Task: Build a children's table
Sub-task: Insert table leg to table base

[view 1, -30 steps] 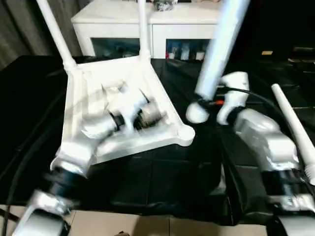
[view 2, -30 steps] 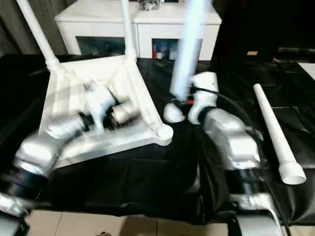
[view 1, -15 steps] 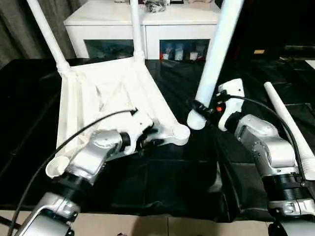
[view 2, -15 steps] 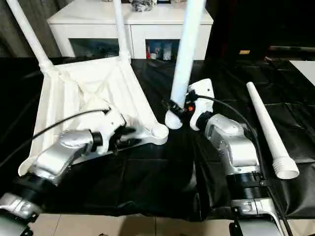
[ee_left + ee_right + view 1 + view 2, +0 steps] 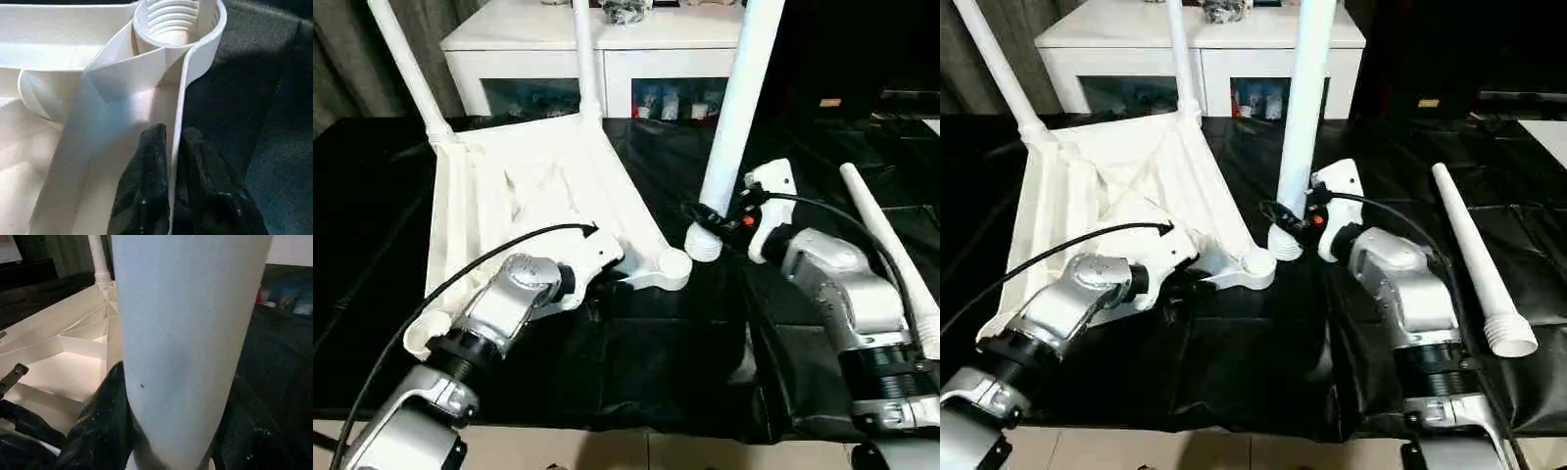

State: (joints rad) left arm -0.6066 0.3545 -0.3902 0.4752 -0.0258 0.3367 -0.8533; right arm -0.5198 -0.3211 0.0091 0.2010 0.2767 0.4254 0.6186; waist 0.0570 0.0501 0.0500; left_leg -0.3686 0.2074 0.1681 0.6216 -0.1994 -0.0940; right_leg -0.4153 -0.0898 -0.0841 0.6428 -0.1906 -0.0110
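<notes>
While the left gripper [image 5: 168, 196] pinches the tabletop [image 5: 509, 196] rim, the right gripper [image 5: 1298, 217], clamping an upright leg [image 5: 1304, 108], could miss the near-right socket [image 5: 1257, 262] if tilted.

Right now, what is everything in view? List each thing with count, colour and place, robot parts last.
tabletop: one, white, upside down on the black cover, ribbed underside up.
fitted legs: two, white, upright in the far corner sockets.
held leg: one, white, upright beside the near right corner socket.
loose leg: one, white, lying on the cover at right.
black cover: one, over the work surface.
cabinet: one, white, glass doors, behind.
left gripper: black fingers pinching the tabletop's rim near that socket.
right gripper: black fingers clamped around the held leg.
</notes>
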